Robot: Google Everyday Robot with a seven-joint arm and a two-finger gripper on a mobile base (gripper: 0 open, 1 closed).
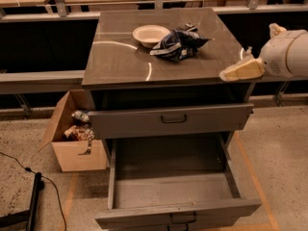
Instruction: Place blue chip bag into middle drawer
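Observation:
The blue chip bag (179,43) lies crumpled on the grey cabinet top (120,61), right beside a round white bowl (150,35). The middle drawer (171,186) is pulled far out below, its deep tray showing a bare grey floor, with its small dark handle (183,219) at the front. My gripper (242,70) comes in from the right on a white arm (286,53), at the right edge of the cabinet top. It is well above the top, to the right of the bag and apart from it.
The upper drawer (171,119) stands slightly out above the open one. An open cardboard box (74,136) with small items sits on the floor left of the cabinet. A black cable and stand (33,201) lie at the lower left. Shelving runs behind the cabinet.

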